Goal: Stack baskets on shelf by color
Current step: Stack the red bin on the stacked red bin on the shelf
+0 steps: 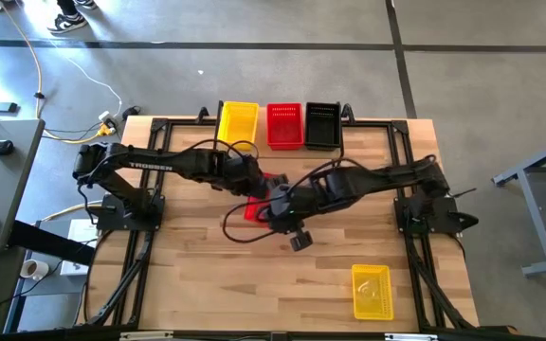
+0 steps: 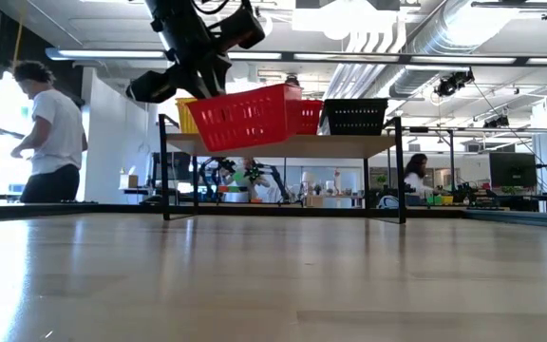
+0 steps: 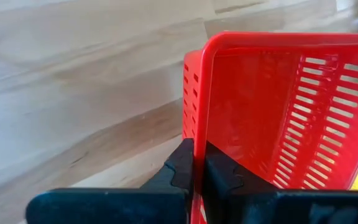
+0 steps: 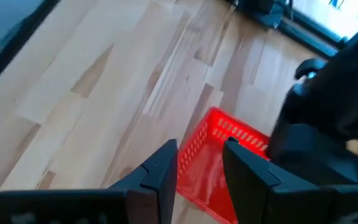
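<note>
A red basket [image 2: 250, 116] hangs in the air over the middle of the table, seen from above as the red basket [image 1: 251, 211]. My left gripper [image 3: 196, 165] is shut on it. My right gripper [image 4: 199, 158] stands open just above that basket, nothing between its fingers; both grippers meet at mid-table [image 1: 271, 199]. The shelf [image 2: 283, 145] stands at the far edge. On its top sit a yellow basket [image 1: 238, 121], a red basket [image 1: 285, 125] and a black basket [image 1: 323, 124], side by side. My left gripper pinches one wall of the red basket at its rim [image 3: 199, 134], one finger [image 3: 180, 168] outside and one finger [image 3: 221, 175] inside. It comes from above, slanting down. The basket is lifted clear of the table and hangs tilted, opening upward.
A second yellow basket [image 1: 372, 291] lies on the table near its front right corner. Bare wood lies in front of the shelf [image 1: 207, 275]. Beyond the table a person [image 2: 50, 133] stands at the left and another person [image 2: 414, 176] sits farther back.
</note>
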